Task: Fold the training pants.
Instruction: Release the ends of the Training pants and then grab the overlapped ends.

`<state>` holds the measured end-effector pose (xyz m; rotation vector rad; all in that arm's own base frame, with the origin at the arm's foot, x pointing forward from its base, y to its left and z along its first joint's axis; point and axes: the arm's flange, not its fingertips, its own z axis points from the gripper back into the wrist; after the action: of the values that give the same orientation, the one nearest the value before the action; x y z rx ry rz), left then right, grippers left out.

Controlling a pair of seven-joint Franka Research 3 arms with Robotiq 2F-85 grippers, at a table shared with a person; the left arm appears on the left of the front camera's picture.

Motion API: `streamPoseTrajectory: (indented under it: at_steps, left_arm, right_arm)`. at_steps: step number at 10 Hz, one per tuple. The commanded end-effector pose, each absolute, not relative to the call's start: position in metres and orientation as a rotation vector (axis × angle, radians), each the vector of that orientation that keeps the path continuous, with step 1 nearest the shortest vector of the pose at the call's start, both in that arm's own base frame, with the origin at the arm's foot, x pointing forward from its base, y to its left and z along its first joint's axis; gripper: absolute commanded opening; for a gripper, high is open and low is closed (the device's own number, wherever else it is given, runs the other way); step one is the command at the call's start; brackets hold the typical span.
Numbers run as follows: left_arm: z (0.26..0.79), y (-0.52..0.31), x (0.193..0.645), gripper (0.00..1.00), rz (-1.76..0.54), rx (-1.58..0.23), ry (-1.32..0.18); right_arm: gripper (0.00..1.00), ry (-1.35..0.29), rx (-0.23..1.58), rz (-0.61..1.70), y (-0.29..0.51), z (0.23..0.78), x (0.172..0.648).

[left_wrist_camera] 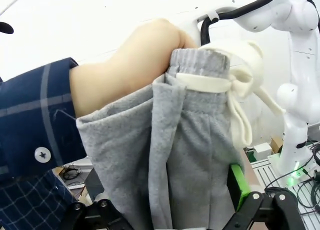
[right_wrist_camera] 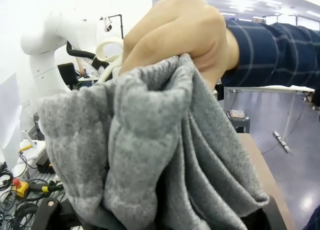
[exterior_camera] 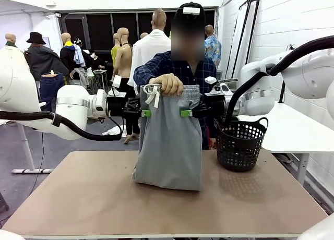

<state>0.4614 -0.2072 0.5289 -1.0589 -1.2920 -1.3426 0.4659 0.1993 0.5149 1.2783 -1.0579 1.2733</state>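
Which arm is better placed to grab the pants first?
Marginally right. The left end effector and right end effector both flank the pants, open, level; but the drawstring dangles by the left one; right side is clear.

The training pants [exterior_camera: 169, 146] hang from a person's hand over the table's [exterior_camera: 104, 198] middle, between the left hand [exterior_camera: 143, 113] and right hand [exterior_camera: 189, 113]; a basket [exterior_camera: 240, 146] sits near the far right corner.

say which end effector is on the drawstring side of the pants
The left end effector: the white drawstring hangs at its edge of the training pants; the right end effector is at the plain edge.
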Motion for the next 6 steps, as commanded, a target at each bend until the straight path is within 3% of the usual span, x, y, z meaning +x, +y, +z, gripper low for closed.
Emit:
streamPoseTrajectory:
  at_steps: [1, 6]
  left_arm:
    - [0.5328, -0.1994, 0.4500, 1.00, -1.326, -1.109, -1.289]
    - [0.5387, -0.1972, 0.4417, 1.00, -1.417, -1.224, -1.217]
  right_arm:
    - [1.00, -1.024, 1.294, 1.293, 0.1986, 0.5214, 0.4657]
    - [1.00, -1.017, 1.297, 1.319, 0.2017, 0.5223, 0.4630]
